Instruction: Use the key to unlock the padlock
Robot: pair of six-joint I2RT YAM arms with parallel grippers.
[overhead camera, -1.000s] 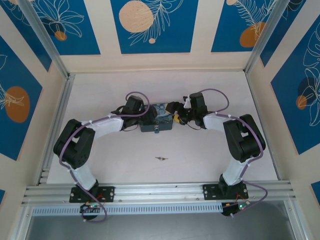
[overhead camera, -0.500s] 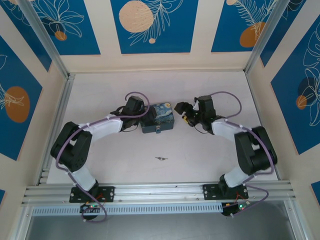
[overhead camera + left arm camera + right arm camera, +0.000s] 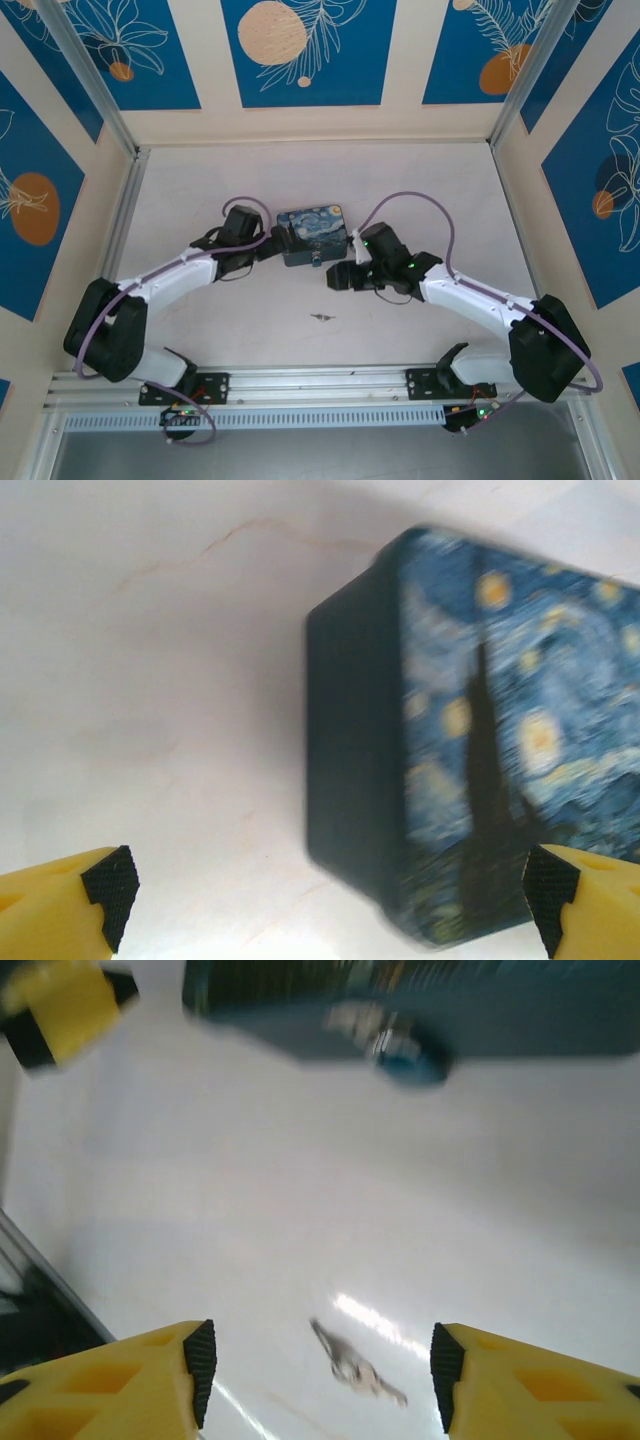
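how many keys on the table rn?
1. The key lies on the bare table, nearer the arm bases than the box and apart from it. It is blurred and tiny, so a second key on the same ring could be hidden.

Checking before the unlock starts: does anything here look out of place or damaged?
Nothing looks damaged or spilled. The box sits slightly turned, the padlock is on its near face, and the key lies flat on the table, apart from the box.
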